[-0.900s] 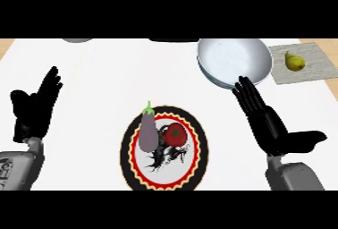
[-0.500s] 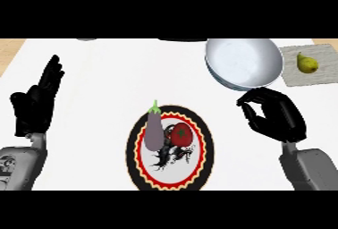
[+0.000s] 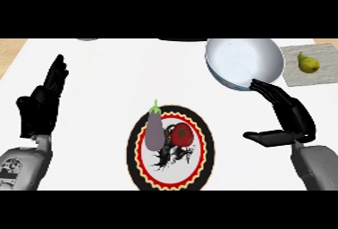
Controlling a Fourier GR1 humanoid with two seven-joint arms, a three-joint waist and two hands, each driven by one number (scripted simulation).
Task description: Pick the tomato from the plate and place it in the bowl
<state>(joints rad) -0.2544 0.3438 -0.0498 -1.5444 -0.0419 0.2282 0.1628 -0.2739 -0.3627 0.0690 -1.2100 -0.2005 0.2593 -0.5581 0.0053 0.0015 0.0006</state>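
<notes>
- The left hand (image 3: 41,105) rests open at the view's left edge, fingers straight and pointing up.
- The grey left forearm (image 3: 20,167) comes in from the lower left corner.
- The right hand (image 3: 290,117) is open at the view's right, fingers stretched up and leftward, thumb jutting left below them.
- The grey right forearm (image 3: 321,167) comes in from the lower right corner.

Kitchen setting: white counter (image 3: 99,112), bowl (image 3: 241,60), patterned plate (image 3: 133,152) with tomato (image 3: 181,135) and eggplant (image 3: 154,129), pear (image 3: 306,63) on a cloth (image 3: 323,77).
</notes>
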